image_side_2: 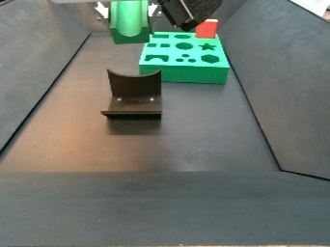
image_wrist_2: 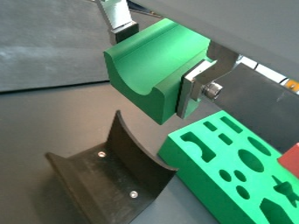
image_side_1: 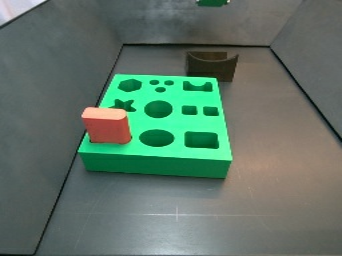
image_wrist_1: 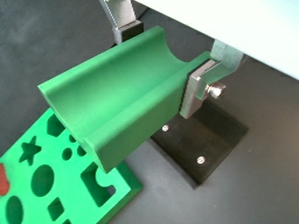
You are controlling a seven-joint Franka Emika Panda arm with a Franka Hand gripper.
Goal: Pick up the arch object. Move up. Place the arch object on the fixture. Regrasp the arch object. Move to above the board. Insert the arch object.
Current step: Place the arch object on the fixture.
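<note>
The tool (image_wrist_1: pixel 158 70) is pinching the arch object (image_wrist_1: pixel 122 96), a small green block with a U-shaped channel along one face, its flat silver fingers (image_wrist_1: pixel 198 87) pressing on opposite sides of the block; the same grip is showing in both wrist views, the tool (image_wrist_2: pixel 158 57) clamping the green block (image_wrist_2: pixel 152 70) well clear of the floor. In a side view the arm is hanging high at the upper left of the frame, with the arch object (image_side_2: pixel 127 19) dangling beneath the tool (image_side_2: pixel 127 8) above the far end of the dark floor (image_side_2: pixel 154 145). In a side view only a sliver of the block (image_side_1: pixel 211 2) is peeking in at the top edge. The fixture (image_side_2: pixel 131 95), a small dark brown-black bracket with a concave curved recess, is standing on the floor at centre left, apart from the held block; it is also sitting at the upper centre in a side view (image_side_1: pixel 211 62). The board (image_side_1: pixel 158 120), a large bright green flat slab with shaped cut-outs, is lying mid-frame, and a red block (image_side_1: pixel 104 125) is resting on its left corner nearest the camera.
</note>
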